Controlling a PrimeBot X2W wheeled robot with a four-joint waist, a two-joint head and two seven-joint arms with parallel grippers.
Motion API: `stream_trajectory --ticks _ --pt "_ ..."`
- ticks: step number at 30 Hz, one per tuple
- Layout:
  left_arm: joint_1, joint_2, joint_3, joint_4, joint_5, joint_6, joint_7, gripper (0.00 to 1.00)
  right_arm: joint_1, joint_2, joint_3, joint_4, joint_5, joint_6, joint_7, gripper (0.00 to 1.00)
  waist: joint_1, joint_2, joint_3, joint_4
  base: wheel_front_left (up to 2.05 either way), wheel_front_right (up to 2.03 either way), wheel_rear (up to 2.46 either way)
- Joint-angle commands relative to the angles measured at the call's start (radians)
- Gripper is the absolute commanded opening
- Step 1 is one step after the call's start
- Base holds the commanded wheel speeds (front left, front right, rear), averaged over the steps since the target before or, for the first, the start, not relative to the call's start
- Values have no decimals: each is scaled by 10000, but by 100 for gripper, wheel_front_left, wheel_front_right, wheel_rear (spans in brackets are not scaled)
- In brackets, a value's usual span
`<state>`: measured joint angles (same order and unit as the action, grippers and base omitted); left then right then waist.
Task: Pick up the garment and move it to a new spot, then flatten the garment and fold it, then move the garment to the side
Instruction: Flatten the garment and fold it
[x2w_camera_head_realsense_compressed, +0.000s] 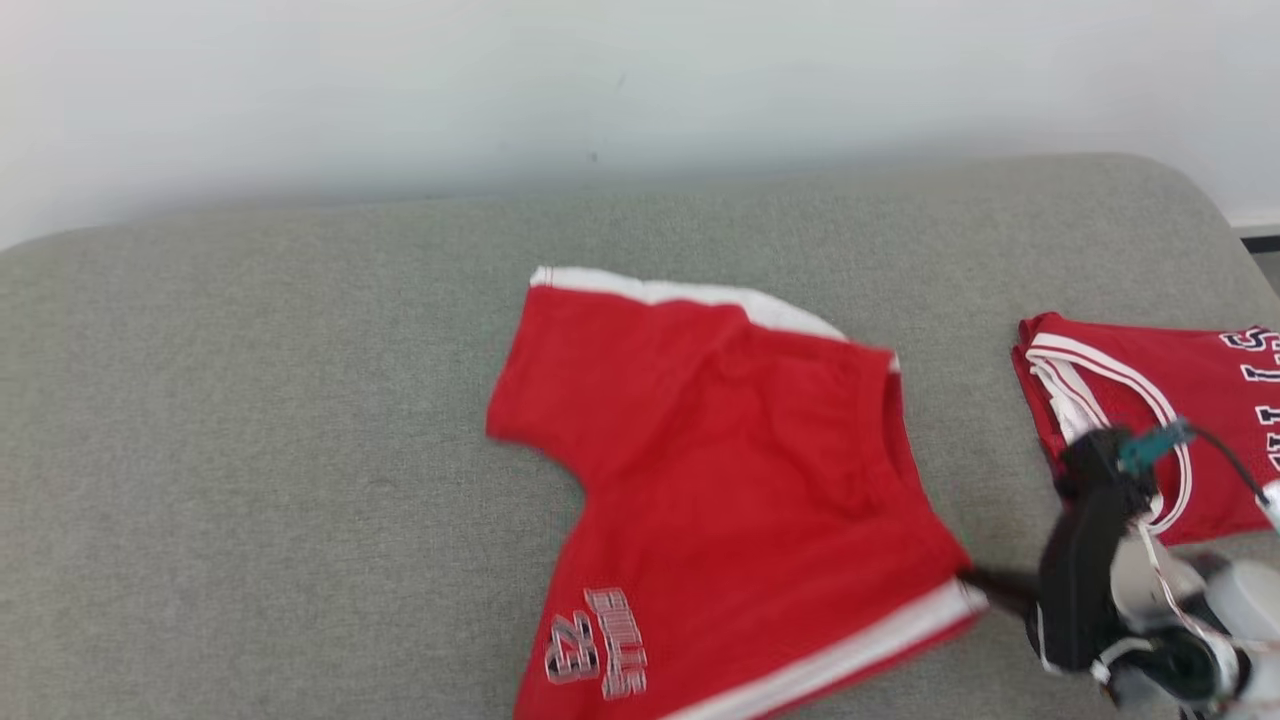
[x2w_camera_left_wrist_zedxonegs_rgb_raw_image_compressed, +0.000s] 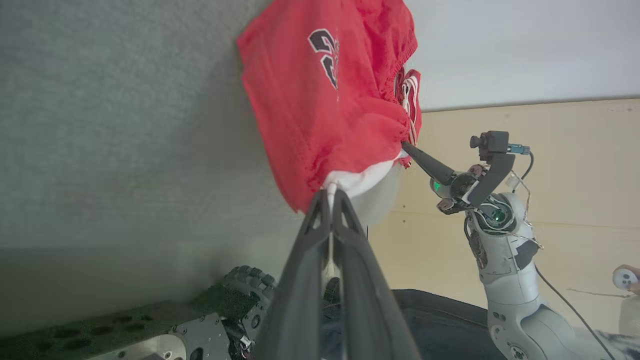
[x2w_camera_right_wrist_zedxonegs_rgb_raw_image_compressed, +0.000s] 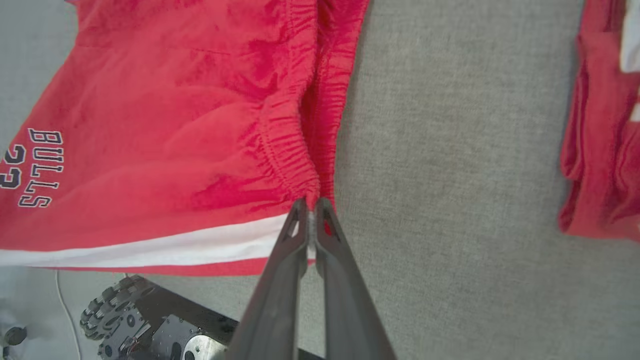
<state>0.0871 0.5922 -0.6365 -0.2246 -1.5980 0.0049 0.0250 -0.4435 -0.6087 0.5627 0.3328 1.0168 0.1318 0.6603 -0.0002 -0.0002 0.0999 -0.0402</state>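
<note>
Shorts (x2w_camera_head_realsense_compressed: 720, 480) of red fleecy cloth, white stripe down the side, "BULLS 23" printed near one leg: one pair, lying about the middle of the grey woven cushion (x2w_camera_head_realsense_compressed: 250, 420), near edge held at two points. Counted besides: one red jersey with white trim (x2w_camera_head_realsense_compressed: 1150, 400), folded, well apart to the right on the same cushion; two grippers. Right gripper (x2w_camera_head_realsense_compressed: 968, 583) at the waistband corner, clamped on the gathered elastic. Left gripper (x2w_camera_left_wrist_zedxonegs_rgb_raw_image_compressed: 331, 196) likewise clamped, on white cloth at the edge of the shorts.

From the head: whole upper outline of the shorts, both garments side by side, white wall (x2w_camera_head_realsense_compressed: 600, 80) behind; right pinch rather blurred. From the left wrist: red cloth bunched above the closed tips, right gripper (x2w_camera_left_wrist_zedxonegs_rgb_raw_image_compressed: 404, 145) reaching in from the far side on its pale arm, knobbly black wheel (x2w_camera_left_wrist_zedxonegs_rgb_raw_image_compressed: 245, 287) below. From the right wrist: puckered waistband nipped between long dark fingers (x2w_camera_right_wrist_zedxonegs_rgb_raw_image_compressed: 280, 285), lettering plainly readable, jersey edge (x2w_camera_right_wrist_zedxonegs_rgb_raw_image_compressed: 600, 150) at the right.
</note>
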Motion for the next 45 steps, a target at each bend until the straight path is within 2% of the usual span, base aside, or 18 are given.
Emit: stream_trajectory --ticks 1,5,9,13,19,20,25,30,40,45 --pt "295 265 -79 -213 -142 190 205 0 540 -167 -287 -222 -95 -26 410 0 2 2 -112 51 0 0 0" --pt "469 484 14 -584 -206 396 223 0 1395 -158 -1008 -819 -214 -26 1079 0 2 2 -135 86 0 0 0" --pt "129 486 292 -695 259 436 -208 0 2196 319 -2186 -1815 -691 -26 1184 0 2 2 -77 88 0 0 0" --pt "-567 120 552 -471 714 211 -653 0 2419 977 -3026 -2785 -1278 -26 1188 0 2 2 26 89 0 0 0" --pt "-2232 -624 987 809 1620 -178 -1485 0 1824 2151 -3669 -3398 -1876 -26 632 0 2 2 317 40 0 0 0" --pt "-2874 -839 1019 1358 1892 -313 -1605 0 1463 2457 -3777 -3356 -2082 -26 287 0 2 2 473 4 0 0 0" --pt "-4522 -1378 1121 2969 2781 -542 -2133 0 376 3191 -3936 -2810 -2573 -27 -837 0 2 2 982 -133 0 0 0" --pt "-6064 -1818 1039 4493 3655 -620 -2443 0 -686 3772 -3872 -1934 -2918 -25 -1748 0 2 2 1616 -333 0 0 0" --pt "-8661 -2558 844 6994 4709 -653 -2612 0 -2074 4464 -3939 -341 -3329 -27 -2692 0 2 2 2698 -690 0 0 0" --pt "-9606 -2717 683 8012 5154 -655 -2642 0 -2491 4763 -4070 66 -3457 -27 -3149 0 2 2 3042 -923 0 0 0"
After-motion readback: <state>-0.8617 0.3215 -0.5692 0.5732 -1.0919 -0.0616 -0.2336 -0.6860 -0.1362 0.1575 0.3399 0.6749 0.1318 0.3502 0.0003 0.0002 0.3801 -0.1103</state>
